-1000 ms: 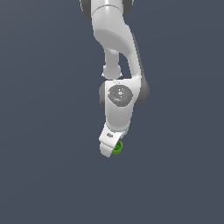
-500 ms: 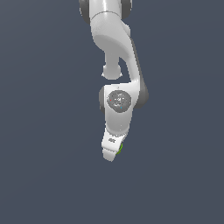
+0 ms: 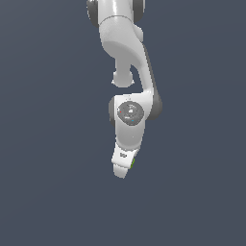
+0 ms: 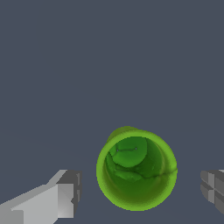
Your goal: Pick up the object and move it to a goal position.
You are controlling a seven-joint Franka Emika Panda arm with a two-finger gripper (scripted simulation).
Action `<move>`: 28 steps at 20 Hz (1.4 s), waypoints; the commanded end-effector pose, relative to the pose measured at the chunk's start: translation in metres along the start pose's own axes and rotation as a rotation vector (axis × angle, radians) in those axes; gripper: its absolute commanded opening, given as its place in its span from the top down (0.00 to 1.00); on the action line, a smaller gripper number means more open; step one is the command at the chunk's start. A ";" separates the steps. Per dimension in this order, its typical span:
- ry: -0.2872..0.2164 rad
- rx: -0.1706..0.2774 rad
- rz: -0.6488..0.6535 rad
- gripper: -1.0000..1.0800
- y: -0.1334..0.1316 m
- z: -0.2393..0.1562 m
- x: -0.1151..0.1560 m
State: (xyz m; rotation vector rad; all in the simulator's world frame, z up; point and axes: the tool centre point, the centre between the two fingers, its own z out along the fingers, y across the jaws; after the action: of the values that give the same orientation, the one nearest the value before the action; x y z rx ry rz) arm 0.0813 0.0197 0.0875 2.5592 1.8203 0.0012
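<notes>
Wrist view: hollow object (image 4: 136, 169) between fingers (image 4: 65, 199).

exterior view faces arm (image 3: 129, 96), wrist view close above cup (image 4: 136, 170)

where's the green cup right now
In the wrist view the green cup sits between the open pincer's two fingers, touching neither. In the exterior view only a green sliver shows beside the pincer.
</notes>
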 end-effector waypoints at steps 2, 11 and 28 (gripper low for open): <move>0.000 0.001 -0.001 0.04 -0.001 0.014 0.000; 0.000 0.001 -0.005 0.04 -0.001 0.046 0.000; 0.000 0.002 -0.004 1.00 -0.001 0.042 -0.002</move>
State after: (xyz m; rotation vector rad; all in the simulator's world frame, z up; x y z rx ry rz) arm 0.0796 0.0193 0.0429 2.5574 1.8273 -0.0030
